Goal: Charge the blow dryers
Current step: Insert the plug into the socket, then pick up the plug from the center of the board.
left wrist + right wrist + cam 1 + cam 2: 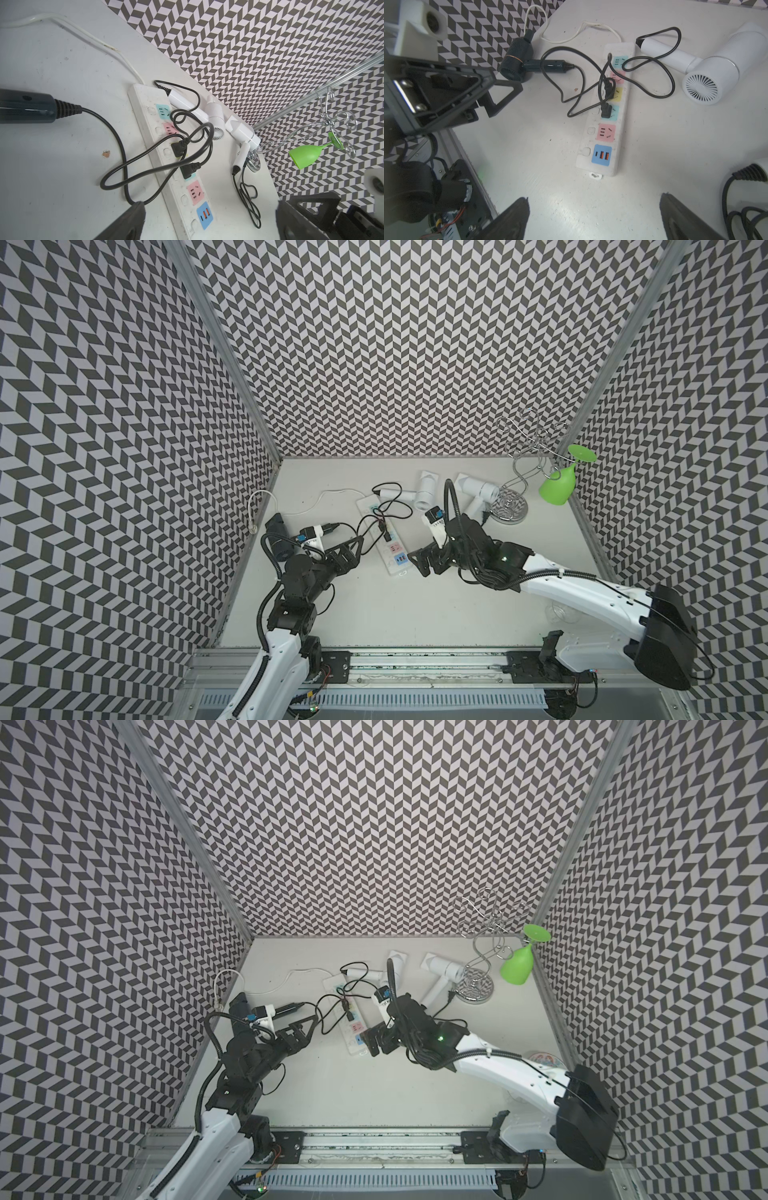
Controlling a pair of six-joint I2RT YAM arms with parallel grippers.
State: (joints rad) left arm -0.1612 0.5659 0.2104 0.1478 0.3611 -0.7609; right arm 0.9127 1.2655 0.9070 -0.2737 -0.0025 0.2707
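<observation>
Against the left wall lies a black blow dryer [276, 539] [517, 62]. Its cord runs to the white power strip [399, 570] [618, 47]. Two black plugs sit in the strip's middle sockets [609, 91] [606, 111]. Both white blow dryers [424, 491] [478, 489] lie at the back. The right one's cord [249, 199] is coiled loose on the table. My left gripper [353, 553] [208, 207] hangs open just left of the strip and holds nothing. The right gripper [419, 564] [593, 198] is open at the strip's near end, above bare table.
A chrome glass rack [509, 489] stands at the back right, with a green wine glass [559, 485] hanging from it. The strip's white cable [332, 493] trails to the left wall. Patterned walls close the table on three sides.
</observation>
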